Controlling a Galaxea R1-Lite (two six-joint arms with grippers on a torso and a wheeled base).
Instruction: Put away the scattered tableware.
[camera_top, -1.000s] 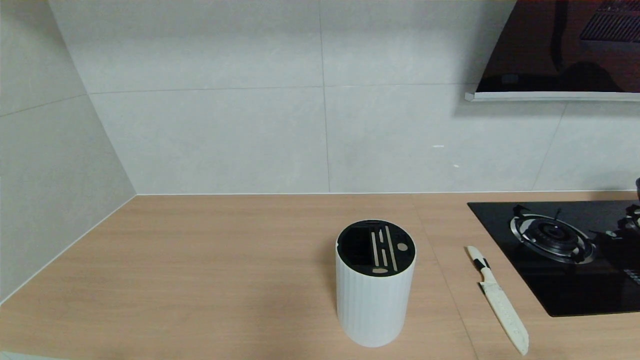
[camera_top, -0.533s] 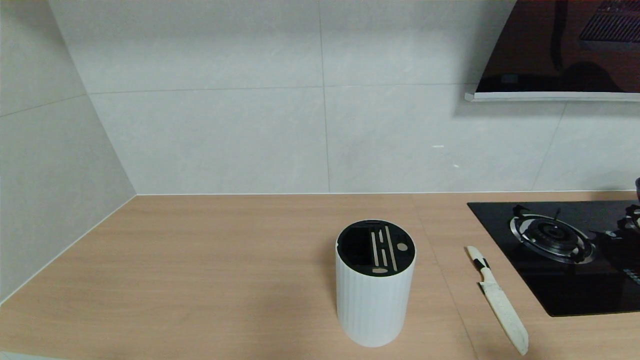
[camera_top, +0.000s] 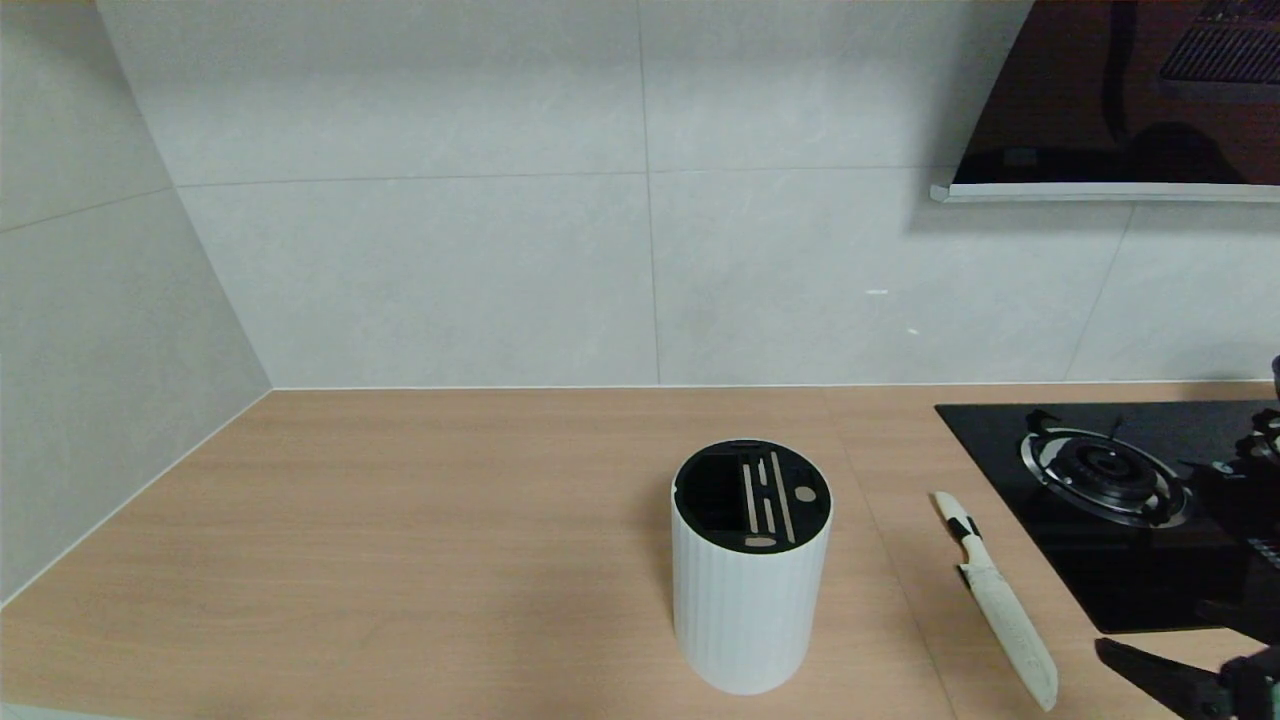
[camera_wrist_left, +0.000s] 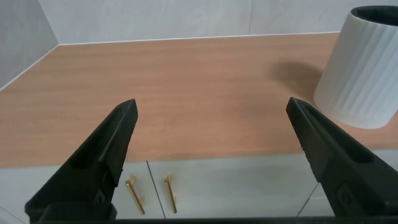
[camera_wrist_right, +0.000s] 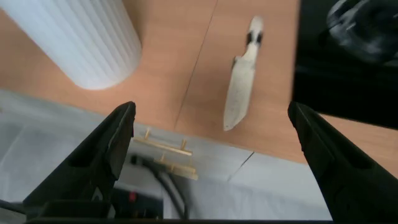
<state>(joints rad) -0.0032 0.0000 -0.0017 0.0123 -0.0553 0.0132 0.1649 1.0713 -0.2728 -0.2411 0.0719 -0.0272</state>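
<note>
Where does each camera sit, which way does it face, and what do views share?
Head view: high on the robot, looking forward and down at the counter, holder, knife and stove; the right gripper shows low on its right.
Left wrist view: behind the open left gripper, low at the counter's front edge, facing the wall.
Right wrist view: above the open right gripper, looking down on knife and holder.
Shared: the holder, in all three.

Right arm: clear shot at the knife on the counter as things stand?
Probably yes: the right gripper hangs open near the knife, nothing between them; the knife holder stands off to the side.
</note>
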